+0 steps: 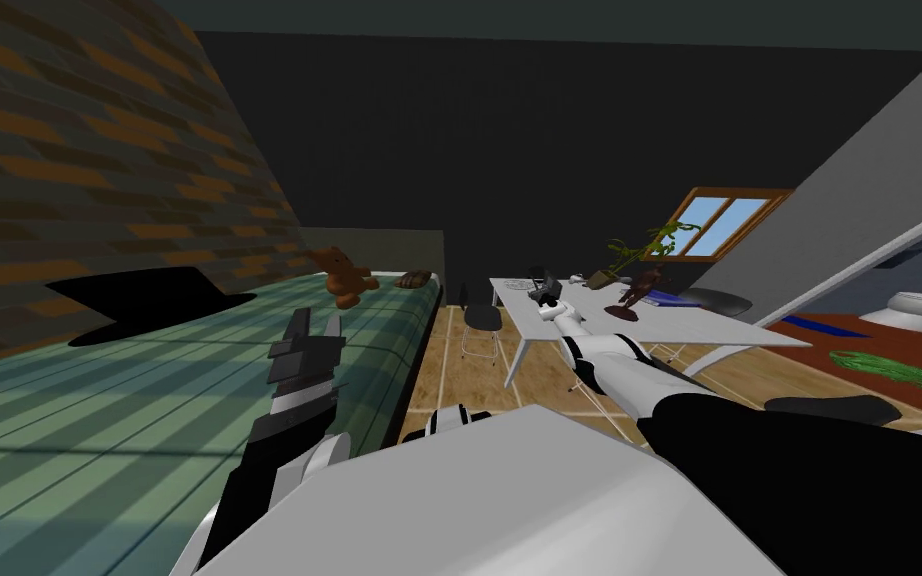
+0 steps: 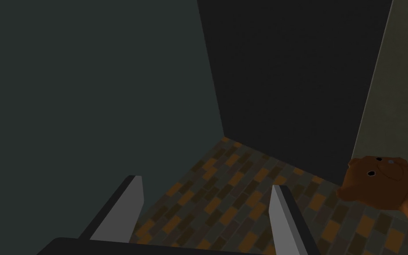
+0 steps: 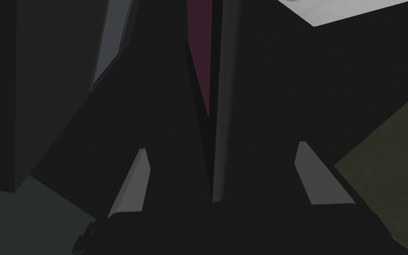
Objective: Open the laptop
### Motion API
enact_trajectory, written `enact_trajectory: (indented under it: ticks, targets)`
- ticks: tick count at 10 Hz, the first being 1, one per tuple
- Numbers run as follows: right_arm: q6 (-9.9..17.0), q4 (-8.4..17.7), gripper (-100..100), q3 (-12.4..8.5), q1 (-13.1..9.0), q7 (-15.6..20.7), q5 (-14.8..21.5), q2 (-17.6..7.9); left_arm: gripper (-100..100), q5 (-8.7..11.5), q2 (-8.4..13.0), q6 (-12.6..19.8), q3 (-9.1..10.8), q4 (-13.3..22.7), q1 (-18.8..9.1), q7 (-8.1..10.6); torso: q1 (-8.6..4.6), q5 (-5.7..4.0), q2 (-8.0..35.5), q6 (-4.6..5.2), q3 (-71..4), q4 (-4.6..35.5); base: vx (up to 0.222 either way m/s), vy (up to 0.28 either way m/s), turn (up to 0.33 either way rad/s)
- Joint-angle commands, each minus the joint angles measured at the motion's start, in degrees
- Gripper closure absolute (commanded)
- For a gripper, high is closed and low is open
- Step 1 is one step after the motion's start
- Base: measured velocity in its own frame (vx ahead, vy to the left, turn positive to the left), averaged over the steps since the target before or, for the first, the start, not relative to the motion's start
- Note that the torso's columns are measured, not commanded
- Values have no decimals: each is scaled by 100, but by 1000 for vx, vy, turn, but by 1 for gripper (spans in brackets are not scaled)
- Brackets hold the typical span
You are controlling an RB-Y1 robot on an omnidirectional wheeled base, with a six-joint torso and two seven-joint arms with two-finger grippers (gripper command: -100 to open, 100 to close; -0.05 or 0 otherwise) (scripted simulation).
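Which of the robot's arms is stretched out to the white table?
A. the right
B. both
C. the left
A: the right gripper reaches over the white table, while the left gripper hangs above the green bed.

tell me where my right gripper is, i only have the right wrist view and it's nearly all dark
Observer: Head view has the right gripper out at the laptop, at one end of a white table.
Operator: what else is on that table
Observer: A potted plant and a small brown figurine, farther along from the laptop.
Operator: and the left arm
Observer: The left gripper is raised over a green striped bed, fingers open.
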Motion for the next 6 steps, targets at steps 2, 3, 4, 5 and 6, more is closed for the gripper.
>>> enact_trajectory:
  ticks: [2,3,4,5,6]
  targets:
    - [-134,147,-100,125,301,-613,260,-523,0,0,0,0,0,0,0,0,5,2,-4,-1,-2,-1,-12,26,134]
    - [-134,137,-100,125,301,-820,260,-523,0,0,0,0,0,0,-1,0,6,1,-4,-4,-2,-2,-8,26,110]
    - [-134,127,-100,125,301,-820,260,-523,0,0,0,0,0,0,0,0,5,0,-6,-2,-3,-2,-4,15,-6]
    - [-162,170,-100,194,472,-1095,383,-775,0,0,0,0,0,0,0,0,1,0,-7,-1,-4,-2,-8,33,225]
    - [-162,131,-100,194,472,-1234,383,-775,0,0,0,0,-1,0,-1,0,9,1,-4,-7,-2,-2,-8,28,93]
